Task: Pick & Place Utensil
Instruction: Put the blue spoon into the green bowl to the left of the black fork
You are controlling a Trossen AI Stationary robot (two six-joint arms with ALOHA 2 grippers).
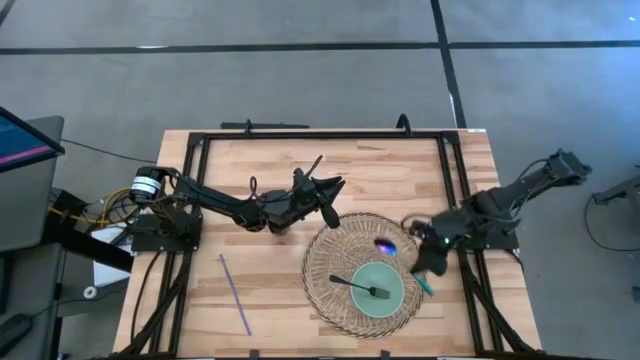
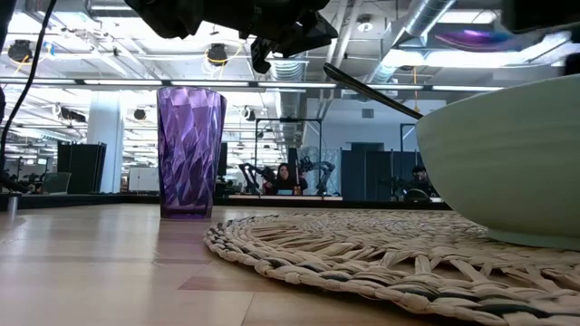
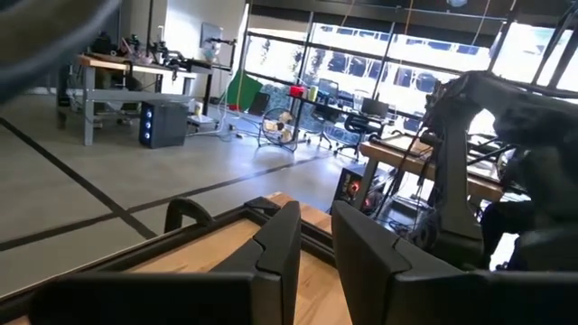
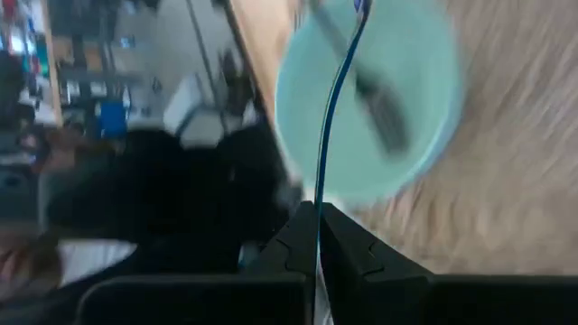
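A black fork [image 1: 360,286] lies tilted in the pale green bowl [image 1: 393,300] on the woven mat [image 1: 330,260]

A round woven mat [image 1: 345,290] lies on the wooden tabletop [image 1: 260,270]. A purple tumbler [image 2: 190,151] stands upright just beside the mat. A purple straw [image 1: 235,294] lies flat, well apart from it.

Table [image 1: 260,290]: pale wood planks, matt. Placemat [image 2: 362,249]: coarse woven fibre, rough. Bowl [image 2: 507,163]: smooth pale green, slight sheen. Cup [image 2: 190,149]: translucent purple plastic, faceted, glossy. Fork [image 1: 362,288]: matt black.
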